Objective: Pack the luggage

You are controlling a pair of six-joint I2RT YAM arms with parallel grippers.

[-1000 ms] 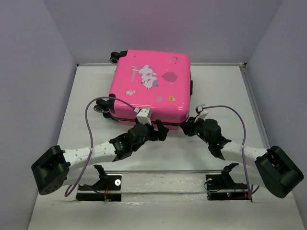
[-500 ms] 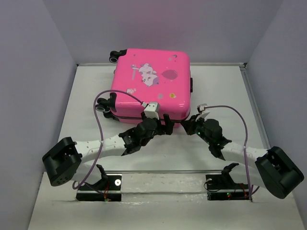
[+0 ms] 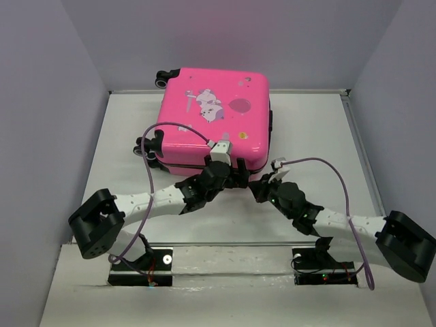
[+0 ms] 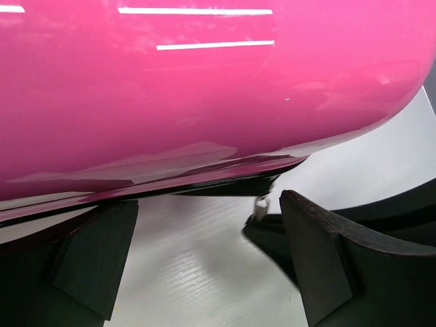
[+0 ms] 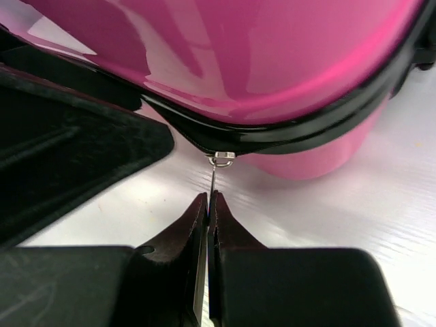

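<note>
the pink suitcase [image 3: 214, 119] lies flat and closed on the white table [image 3: 313, 136], with the shell that carries the cartoon animal print facing up. its black wheels [image 3: 163, 77] are on its left side, one pair at the far corner and one pair at the near corner. a dark handle [image 3: 270, 119] sits on its right side.

both arms reach to the near edge of the suitcase, close to its near right corner. the left gripper [image 3: 237, 172] is at this edge with its two fingers spread wide. in the left wrist view the left gripper [image 4: 208, 204] has the glossy pink shell just in front of it and nothing between the fingers [image 4: 95, 252], so it grasps nothing.

the right gripper [image 3: 259, 185] is just to the right of the left one, below the same corner of the suitcase. in the right wrist view its jaws are pressed together, and the thin metal zipper pull [image 5: 214, 178] hangs from the black zipper line of the suitcase straight down into the right gripper [image 5: 208, 199]. the fingertips are clenched on the lower end of this pull. the same pull shows small in the left wrist view, under the edge of the shell.
</note>
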